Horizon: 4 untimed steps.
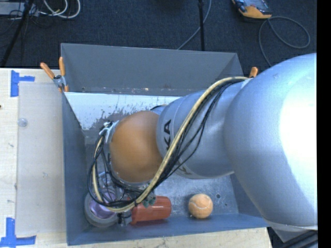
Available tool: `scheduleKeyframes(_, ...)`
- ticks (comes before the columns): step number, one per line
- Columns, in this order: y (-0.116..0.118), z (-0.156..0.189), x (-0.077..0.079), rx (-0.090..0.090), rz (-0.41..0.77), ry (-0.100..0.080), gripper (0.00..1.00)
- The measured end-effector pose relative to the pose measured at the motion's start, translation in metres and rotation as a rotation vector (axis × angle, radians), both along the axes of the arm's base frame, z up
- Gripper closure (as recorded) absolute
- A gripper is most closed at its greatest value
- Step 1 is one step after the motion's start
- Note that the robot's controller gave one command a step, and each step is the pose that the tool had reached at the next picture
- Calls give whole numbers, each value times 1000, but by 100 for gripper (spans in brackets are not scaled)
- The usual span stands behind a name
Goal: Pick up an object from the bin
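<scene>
Pincer (123,212), its state impossible to tell, sits between a purple-grey roll (96,212) and a red cylinder (155,210) in the bin's (150,71) near-left corner.

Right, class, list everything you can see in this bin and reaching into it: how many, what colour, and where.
Bin: one, grey, middle of the view.
Ball: one, orange, on the bin floor by the near wall, right of the cylinder.
Cylinder: one, red, lying along the near wall, partly under the cables.
Ring: one, grey with a purplish centre, near-left corner; what it is I cannot tell.
Arm: one, silver, reaching in from the right.
Cover: one, orange, on the wrist.
Cables: several, black and yellow, along the arm.
</scene>
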<state>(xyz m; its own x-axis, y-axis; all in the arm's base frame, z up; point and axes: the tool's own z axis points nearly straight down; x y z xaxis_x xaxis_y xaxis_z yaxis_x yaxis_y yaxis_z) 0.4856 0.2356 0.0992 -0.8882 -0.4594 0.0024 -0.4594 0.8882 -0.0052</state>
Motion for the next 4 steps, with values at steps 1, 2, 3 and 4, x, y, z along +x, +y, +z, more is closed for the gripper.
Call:
scheduleKeyframes(1,2,-22,6,5,230,-2,0)
scheduleKeyframes(2,7,-24,11,-3,541,-20,100)
scheduleKeyframes(3,7,-24,11,-3,541,-20,100)
scheduleKeyframes(4,6,-22,10,-3,540,-19,100)
